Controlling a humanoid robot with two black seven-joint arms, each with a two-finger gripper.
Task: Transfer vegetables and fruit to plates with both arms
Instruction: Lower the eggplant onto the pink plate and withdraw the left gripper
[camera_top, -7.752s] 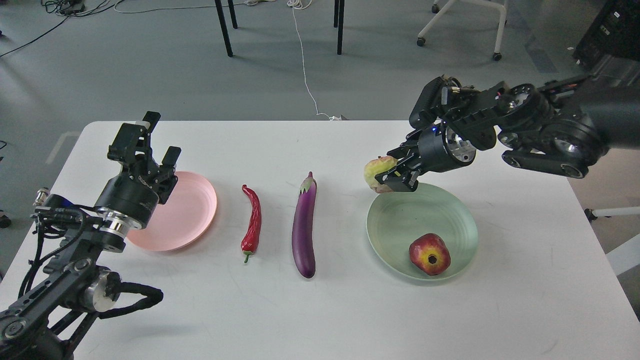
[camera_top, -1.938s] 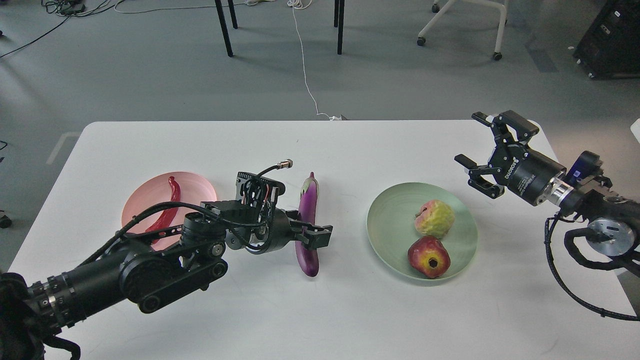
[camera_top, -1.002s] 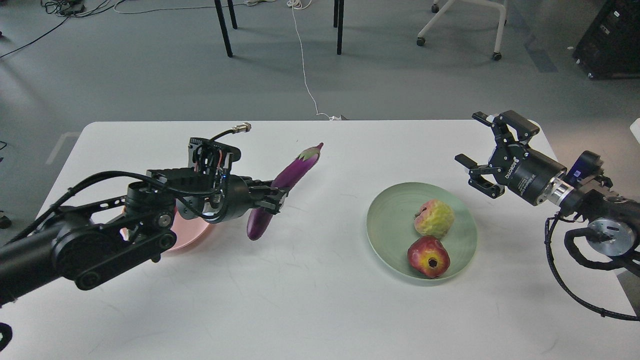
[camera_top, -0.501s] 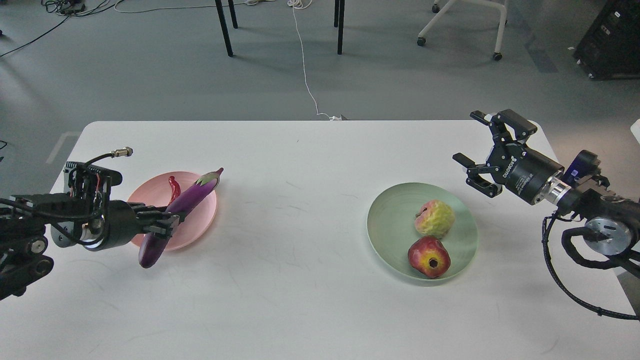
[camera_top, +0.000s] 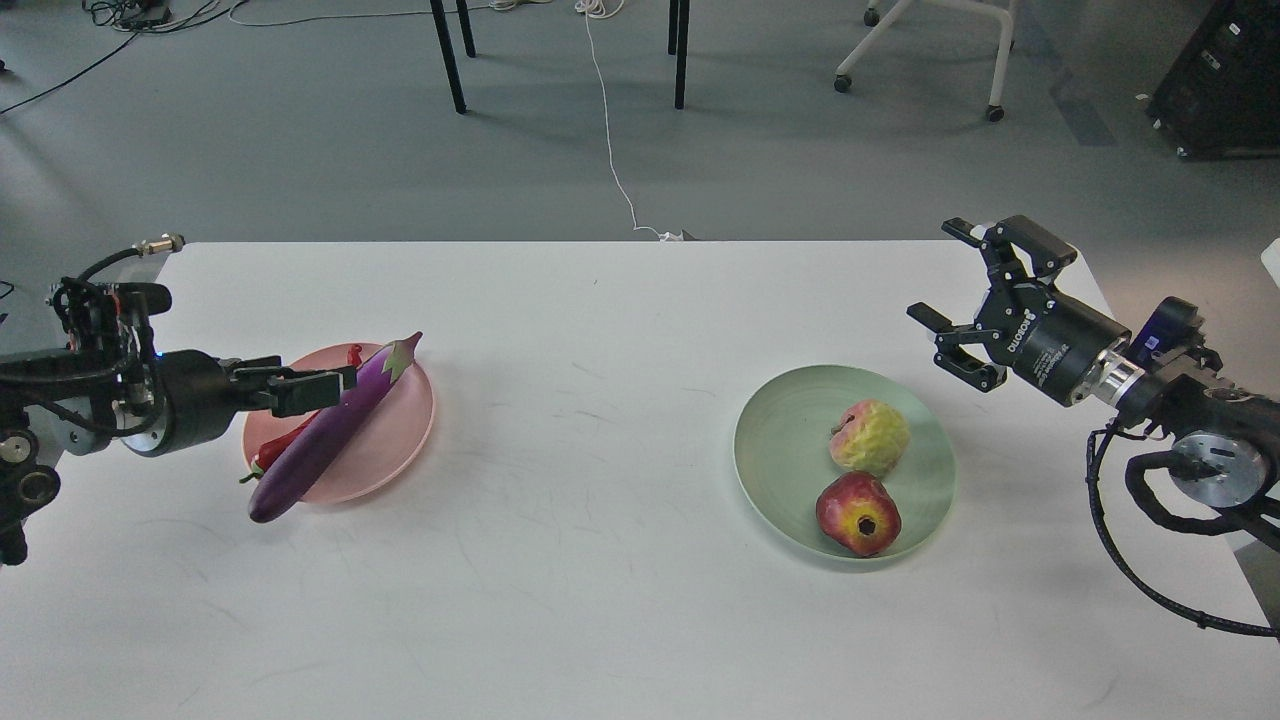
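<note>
The purple eggplant (camera_top: 335, 430) lies slantwise across the pale pink plate (camera_top: 400, 430), its lower end sticking out over the plate's front rim. The red chili pepper (camera_top: 272, 450) lies on the same plate, partly hidden along the eggplant's left side. My left gripper (camera_top: 335, 390) is above the plate, fingers pointing right, tips right by the eggplant's left side, and it looks open. The bumpy yellow-green fruit (camera_top: 870, 437) and the dark red pomegranate (camera_top: 858, 513) sit in the mint green plate (camera_top: 780, 450). My right gripper (camera_top: 932, 272) is open and empty, above the table right of that plate.
The white table (camera_top: 620, 560) runs between the two plates. Beyond its far edge are black chair legs (camera_top: 447, 55), a white cable (camera_top: 610, 150) on the grey floor and a white wheeled base (camera_top: 920, 60).
My left arm carried the eggplant left onto the pink plate, over the chili. The eggplant now rests there and the gripper sits higher along it. The right arm let go of the yellow-green fruit in the green plate and moved away.
</note>
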